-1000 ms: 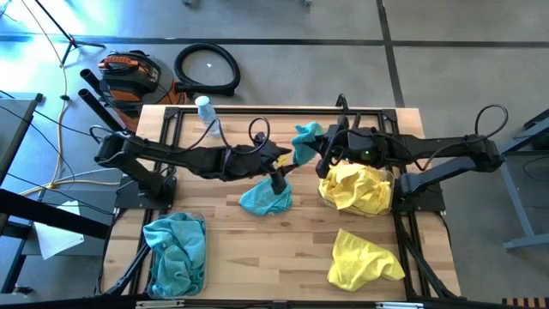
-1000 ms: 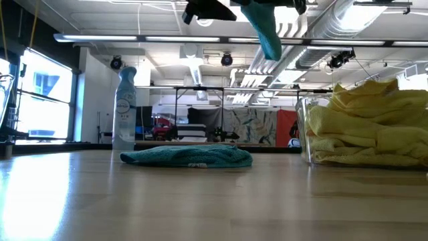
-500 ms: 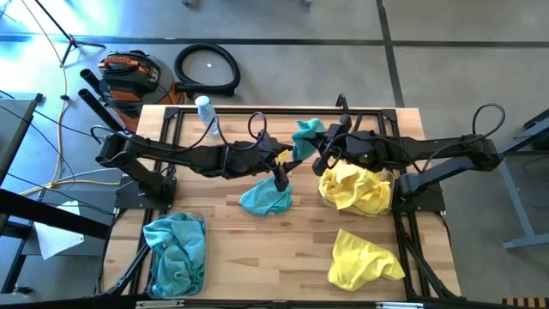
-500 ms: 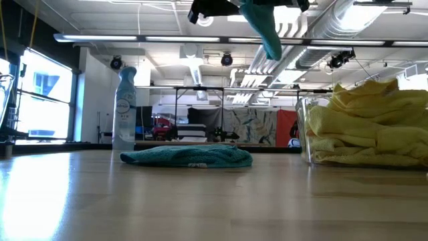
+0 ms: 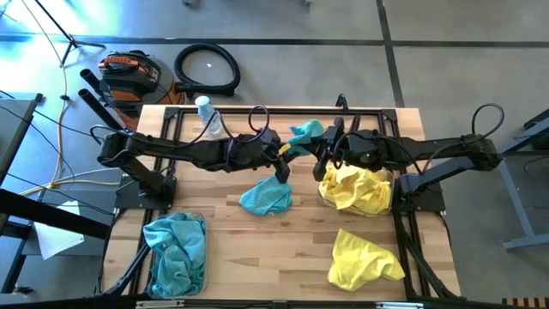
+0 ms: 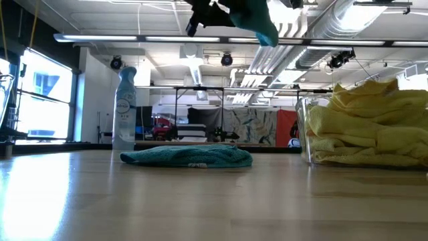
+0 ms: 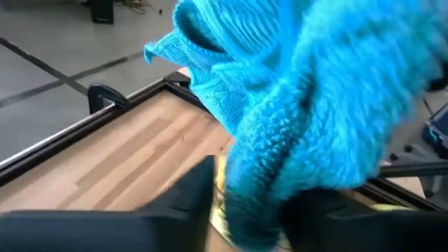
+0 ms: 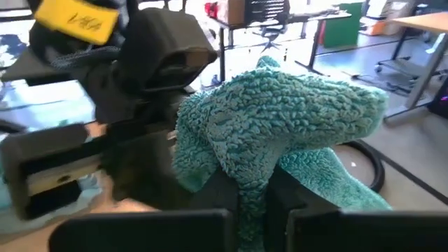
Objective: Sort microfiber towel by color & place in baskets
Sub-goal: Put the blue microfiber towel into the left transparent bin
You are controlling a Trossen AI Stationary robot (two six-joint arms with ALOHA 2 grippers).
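Right claw [image 5: 319, 151] is clamped on a teal towel [image 5: 304, 134] held mid-air over the bench's far middle; left claw [image 5: 287, 151] half-closed around it: a handover. Next, one must let go.

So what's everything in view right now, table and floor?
held teal towel: one, teal, in the air between both hands
loose teal towel: one, teal, table centre
loose yellow towel: one, yellow, front right
left basket: one, clear, front left, teal towels inside
right basket: one, clear, right of centre, yellow towels heaped inside
spray bottle: one, clear, back left
vacuum: one, orange and black, floor
hose: one, black coil, floor
left hand: at the held towel
right hand: shut on the held towel
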